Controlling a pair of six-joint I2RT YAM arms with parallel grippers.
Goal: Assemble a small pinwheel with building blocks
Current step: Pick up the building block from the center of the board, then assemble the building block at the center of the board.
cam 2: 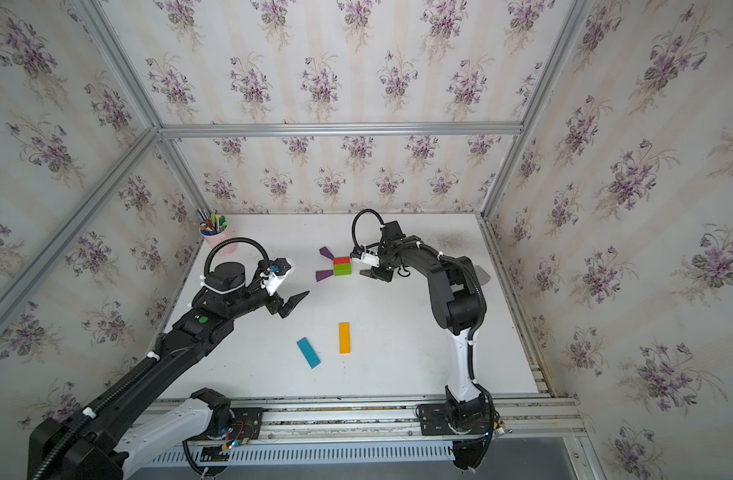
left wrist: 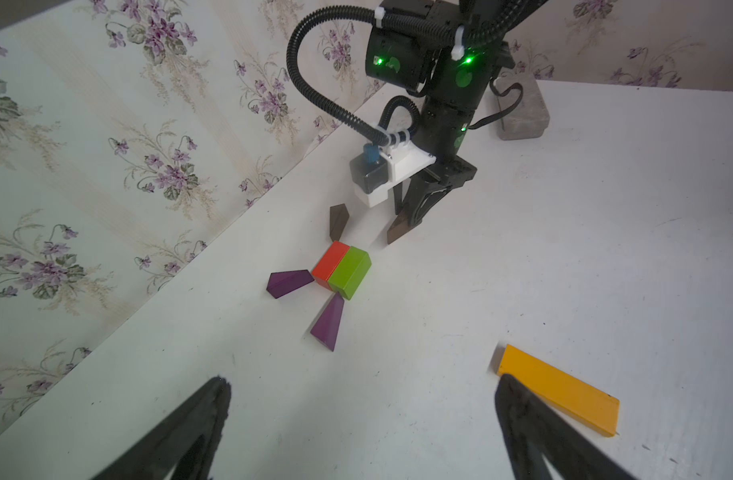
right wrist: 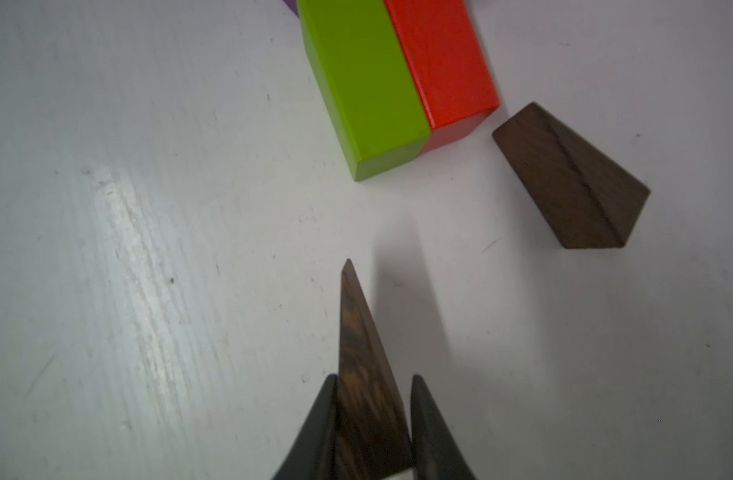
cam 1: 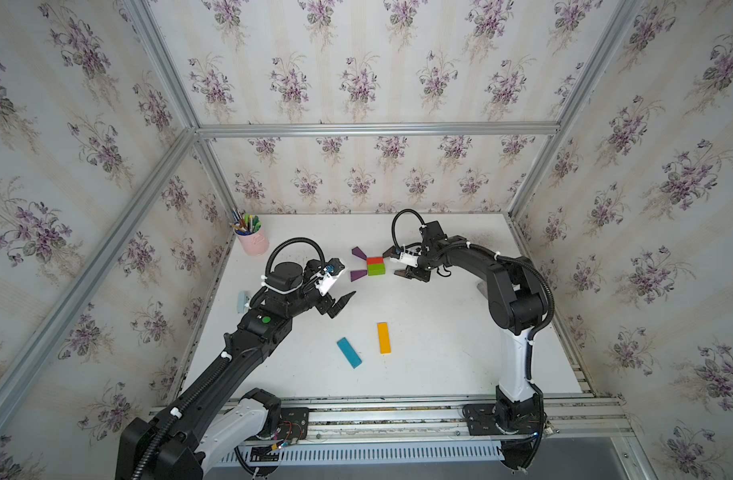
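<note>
In both top views the red block [cam 1: 375,261] and green block [cam 1: 376,270] lie side by side. Two purple wedges [cam 1: 358,252] [cam 1: 357,275] fan out on their left. One dark brown wedge [right wrist: 572,183] lies off the red block's right end. My right gripper [right wrist: 373,378] is shut on the other brown wedge [right wrist: 360,332], low over the table just right of the green block [right wrist: 365,83]. The left gripper [left wrist: 362,384] hangs open and holds nothing, nearer the front. The orange bar [cam 1: 383,338] and blue bar [cam 1: 349,352] lie loose there.
A pink cup of pens [cam 1: 252,243] stands in the back left corner. A grey brick-like object [left wrist: 523,112] lies behind the right arm by the right wall. A small pale blue item [cam 1: 243,301] sits at the table's left edge.
</note>
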